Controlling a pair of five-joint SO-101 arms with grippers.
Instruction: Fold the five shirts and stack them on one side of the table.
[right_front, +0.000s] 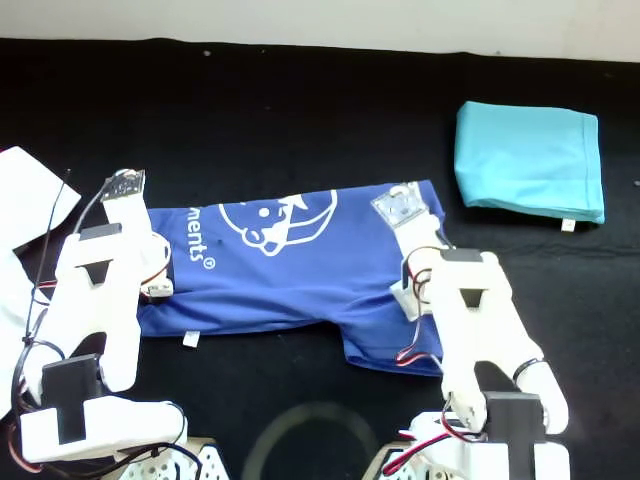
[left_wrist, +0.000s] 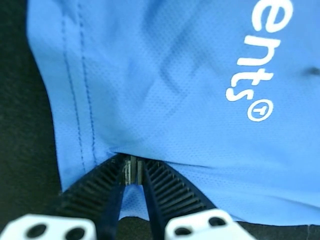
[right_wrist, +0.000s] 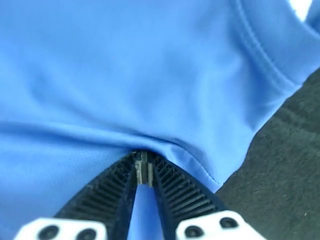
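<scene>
The black table (right_front: 300, 110) is carrying everything. The blue shirt (right_front: 290, 270) is lying spread across its middle, print up, between the two arms. The left arm (right_front: 95, 300) is stretching forward from the near edge over the shirt's left end. The right arm (right_front: 470, 320) is reaching forward likewise over its right end, leaning slightly inward. The teal shirt (right_front: 528, 160) is sitting folded at the far right, well apart from the blue one. A white cloth (right_front: 25, 195) is lying at the left edge. The left gripper (left_wrist: 133, 167) is pinching a fold of blue fabric near the hem stitching, jaws pressed together on it. The right gripper (right_wrist: 144, 167) is nipping a blue fold beside the shirt's edge, likewise clamped.
</scene>
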